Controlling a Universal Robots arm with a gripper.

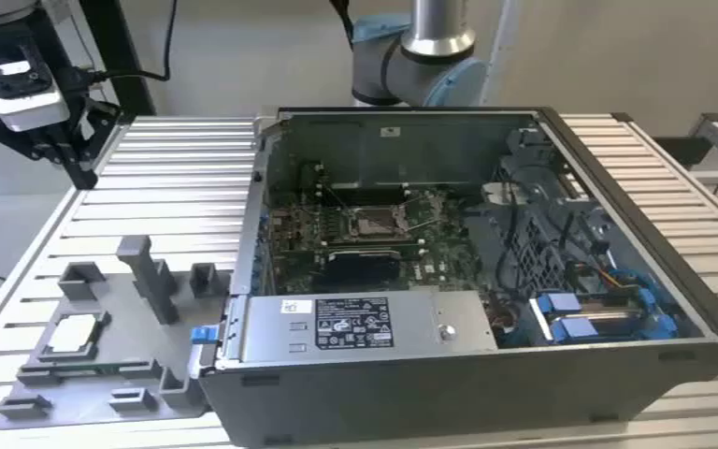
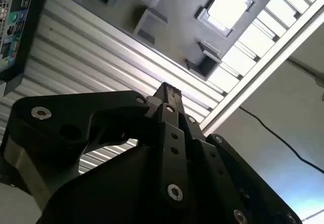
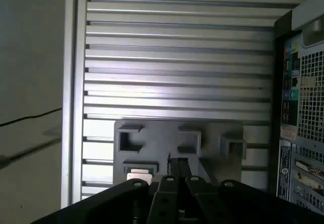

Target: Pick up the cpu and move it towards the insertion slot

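Note:
The cpu [image 1: 75, 332] is a pale silver square lying flat in a pocket of the grey tray [image 1: 128, 323], at the exterior view's left. It also shows in the second wrist view [image 2: 228, 9] and partly behind the fingers in the first wrist view [image 3: 137, 176]. My gripper [image 1: 82, 173] hangs high over the slatted table, beyond the tray's far end and well apart from the cpu, and holds nothing. Its fingers [image 2: 166, 95] are pressed together. The insertion slot [image 1: 372, 222], a silver-framed socket, sits on the green board inside the open case.
The open computer case [image 1: 484, 374] stands at the exterior view's right, with a labelled silver power-supply box [image 1: 347, 323] at its near edge and blue-clipped cables [image 1: 583, 313]. Upright grey blocks [image 1: 147, 271] rise from the tray. A black cable [image 2: 283, 143] crosses the floor beside the table.

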